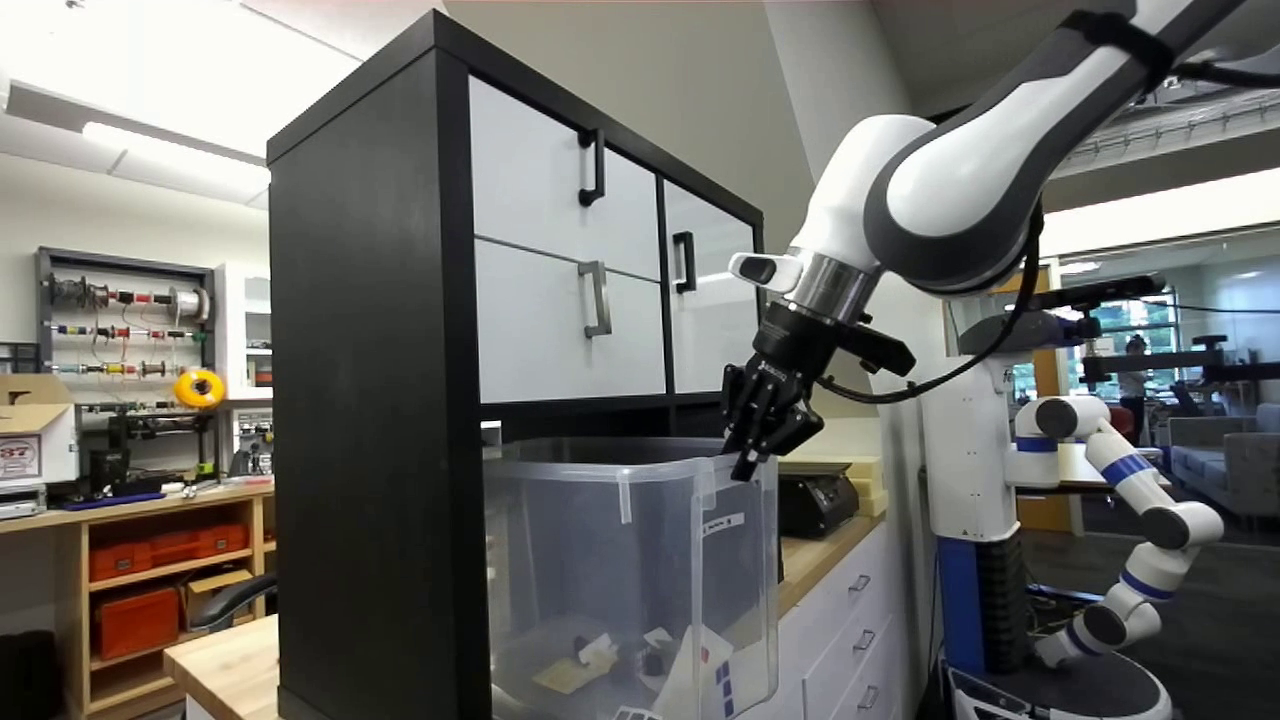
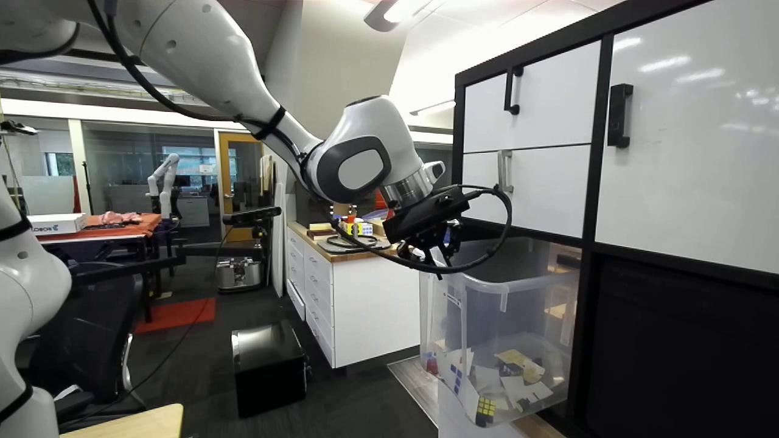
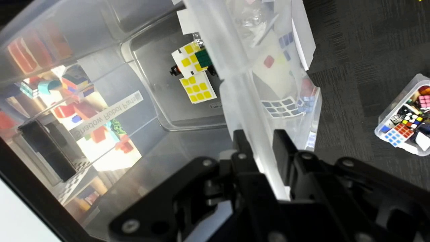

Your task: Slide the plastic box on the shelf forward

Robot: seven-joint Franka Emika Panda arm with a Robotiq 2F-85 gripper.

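Note:
The plastic box (image 1: 590, 540) is a large clear bin, open at the top, with small objects inside. It sticks out of a lower compartment of the black shelf (image 1: 360, 400), below white drawer fronts. The box (image 2: 517, 304) and shelf (image 2: 590, 152) show in both exterior views. My gripper (image 1: 745, 465) is at the box's outer upper rim, tilted downward; it also shows in an exterior view (image 2: 441, 264). In the wrist view, my fingers (image 3: 260, 137) are close together with the box's rim (image 3: 231, 60) between them, one finger inside and one outside. They look shut on it.
A white drawer cabinet (image 2: 377, 310) with a wooden top stands beside the box, with a dark device (image 1: 815, 500) on it. A black box (image 2: 271, 365) stands on the floor. In the wrist view, a small bin of puzzle cubes (image 3: 408, 117) lies below.

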